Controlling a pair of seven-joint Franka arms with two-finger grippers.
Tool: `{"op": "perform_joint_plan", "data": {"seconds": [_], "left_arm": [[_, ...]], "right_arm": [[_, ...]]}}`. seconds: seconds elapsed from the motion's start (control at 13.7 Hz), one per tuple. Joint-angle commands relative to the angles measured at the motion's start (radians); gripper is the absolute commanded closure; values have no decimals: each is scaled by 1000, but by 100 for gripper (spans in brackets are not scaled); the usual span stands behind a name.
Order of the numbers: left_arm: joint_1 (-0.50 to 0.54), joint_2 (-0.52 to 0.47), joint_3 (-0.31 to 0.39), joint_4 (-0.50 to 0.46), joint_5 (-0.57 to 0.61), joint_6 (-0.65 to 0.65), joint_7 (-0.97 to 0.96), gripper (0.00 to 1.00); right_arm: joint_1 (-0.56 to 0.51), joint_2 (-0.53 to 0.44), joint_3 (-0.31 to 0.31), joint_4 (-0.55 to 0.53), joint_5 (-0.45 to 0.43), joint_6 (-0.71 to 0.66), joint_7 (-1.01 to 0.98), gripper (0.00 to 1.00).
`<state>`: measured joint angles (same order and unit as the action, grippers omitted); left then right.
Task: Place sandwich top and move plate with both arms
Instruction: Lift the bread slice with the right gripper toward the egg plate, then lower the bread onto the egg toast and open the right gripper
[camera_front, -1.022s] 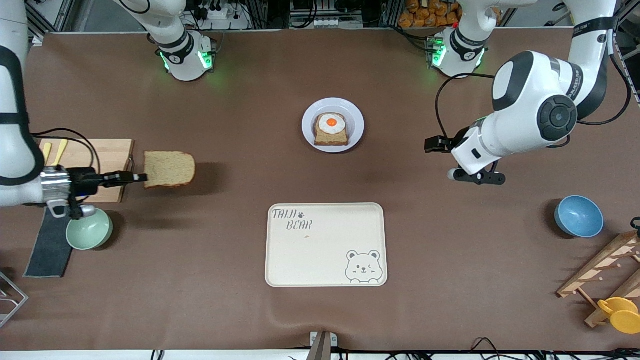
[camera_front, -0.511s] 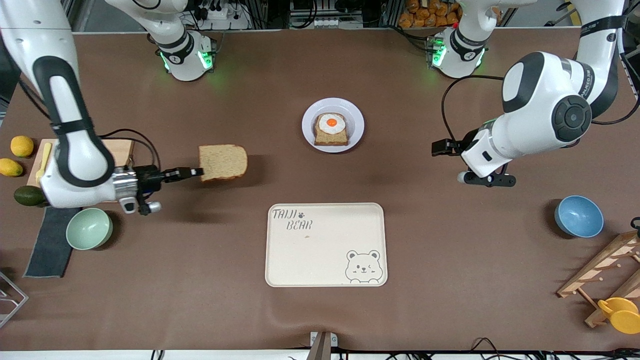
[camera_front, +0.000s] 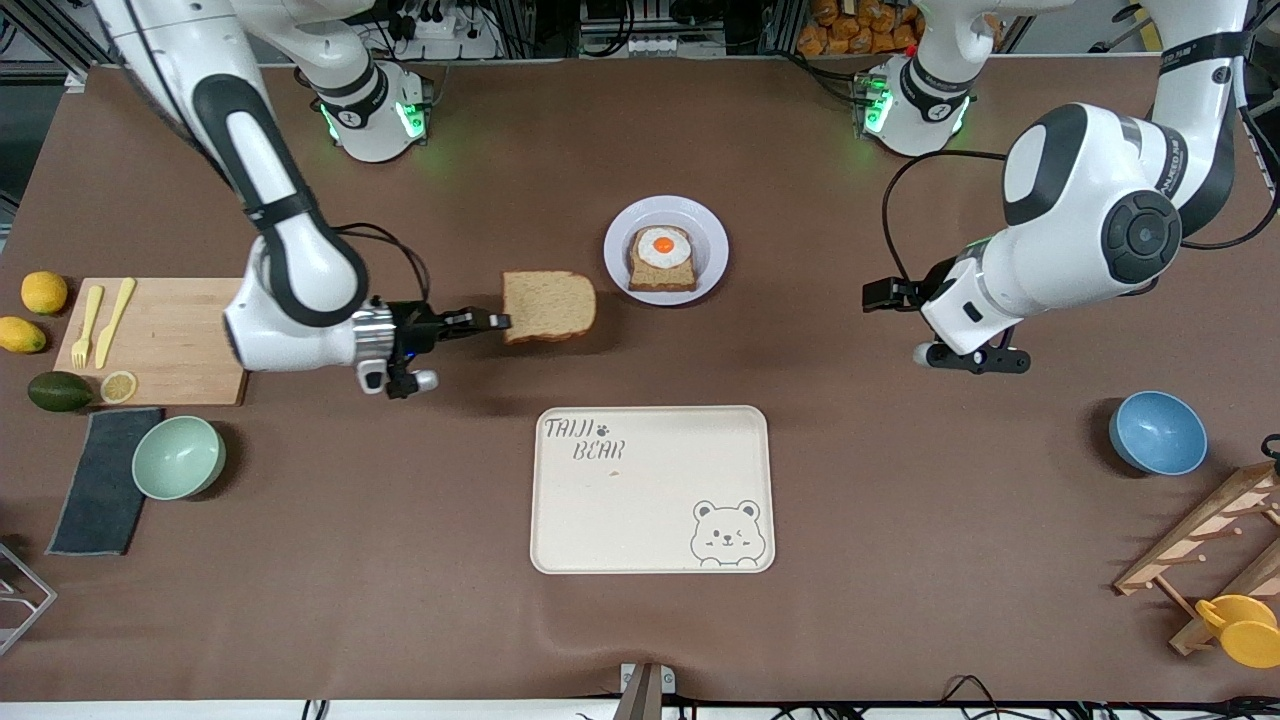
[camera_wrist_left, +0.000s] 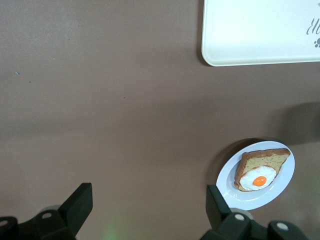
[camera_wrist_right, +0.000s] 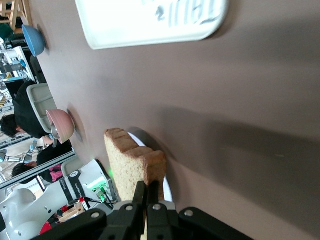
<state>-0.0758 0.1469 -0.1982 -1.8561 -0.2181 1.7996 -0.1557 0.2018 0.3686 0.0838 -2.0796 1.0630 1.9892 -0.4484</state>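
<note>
Right gripper (camera_front: 498, 321) carrying bread slice (camera_front: 549, 306) over tabletop, beside plate (camera_front: 617, 262).
Right jaws clamped on slice; left gripper (camera_wrist_left: 145, 207) waits, jaws apart.

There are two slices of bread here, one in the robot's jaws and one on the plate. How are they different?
The sandwich top has a plain face; the slice on the plate carries a fried egg. The sandwich top is held in the air over the table beside the plate, pinched at its edge by the right gripper; the other slice lies flat with nothing gripping it. Both are brown bread with a darker crust.
</note>
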Motion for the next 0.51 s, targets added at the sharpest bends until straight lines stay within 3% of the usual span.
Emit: {"op": "perform_joint_plan", "data": {"seconds": [0.0, 0.44], "left_arm": [[4, -1, -4, -3, -1, 3, -1, 0], [4, -1, -4, -8, -1, 7, -1, 0]], "right_arm": [[98, -40, -12, -46, 87, 45, 11, 100], [250, -33, -12, -69, 218, 105, 11, 100]]}}
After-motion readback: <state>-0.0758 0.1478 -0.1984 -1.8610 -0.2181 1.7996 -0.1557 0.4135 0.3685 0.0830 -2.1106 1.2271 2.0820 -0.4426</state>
